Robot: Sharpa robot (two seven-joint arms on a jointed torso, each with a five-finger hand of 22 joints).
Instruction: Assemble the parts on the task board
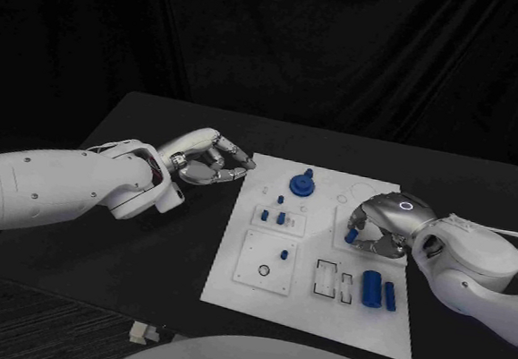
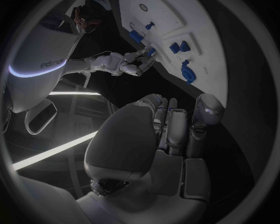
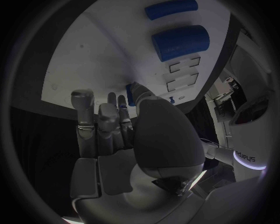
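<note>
The white task board [image 1: 318, 319] lies in the middle of the black table. My right hand [image 1: 379, 227] hovers over the board's right side and has a small blue part [image 1: 351, 236] between thumb and fingers, not yet gripped; in the right wrist view that blue part [image 3: 130, 95] shows at the thumb tip just above the board [image 3: 105, 51]. My left hand [image 1: 211, 160] hangs off the board's far left corner, fingers curled in with nothing in them [image 2: 169, 123]. A round blue knob [image 1: 302, 185] stands near the board's far edge. Two blue cylinders [image 1: 372, 288] lie at the near right.
Small blue pieces [image 1: 276, 219] sit in a plate left of the right hand, and a tiny peg [image 1: 285, 255] stands nearer me. Rectangular slots [image 1: 335, 281] lie beside the cylinders. Black table [image 1: 133, 243] stretches left of the board.
</note>
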